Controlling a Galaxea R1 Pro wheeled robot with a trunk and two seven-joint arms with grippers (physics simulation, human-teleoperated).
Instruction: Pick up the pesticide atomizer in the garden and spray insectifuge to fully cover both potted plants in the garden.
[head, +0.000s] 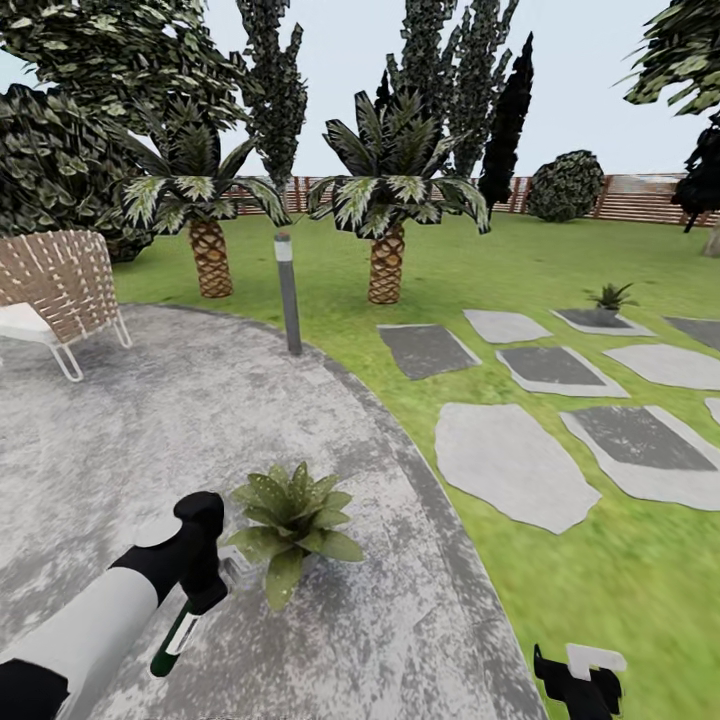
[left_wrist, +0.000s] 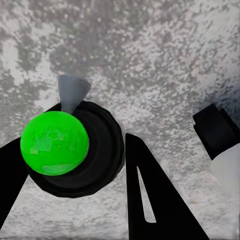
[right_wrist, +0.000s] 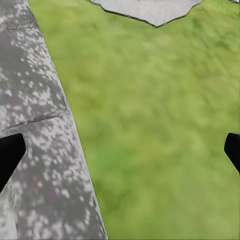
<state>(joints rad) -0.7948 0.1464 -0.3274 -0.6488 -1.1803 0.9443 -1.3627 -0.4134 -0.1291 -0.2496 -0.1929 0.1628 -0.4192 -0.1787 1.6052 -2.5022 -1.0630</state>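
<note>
Spray step in hand — left gripper (head: 203, 585) clamped on the pesticide atomizer (head: 172, 635), just beside the near potted plant (head: 290, 520) on the paved patio (head: 180, 420).

Atomizer hangs below the fingers, base down; in the left wrist view its green-lit body (left_wrist: 55, 142) and grey nozzle (left_wrist: 71, 92) sit between black fingers (left_wrist: 160, 200), patio beneath. Next, I judge: aim nozzle at the rosette & sweep over all leaves. Right gripper (head: 578, 683) low over the lawn (head: 600, 560), fingers wide apart, holding nothing. Round about: lamp post (head: 288, 295), wicker chair (head: 60, 285), two palms (head: 385, 215), stepping stones (head: 510, 460), fence (head: 650, 198) — none in the way. Small plant far off by the stones (head: 610, 296), too small to say which kind.
</note>
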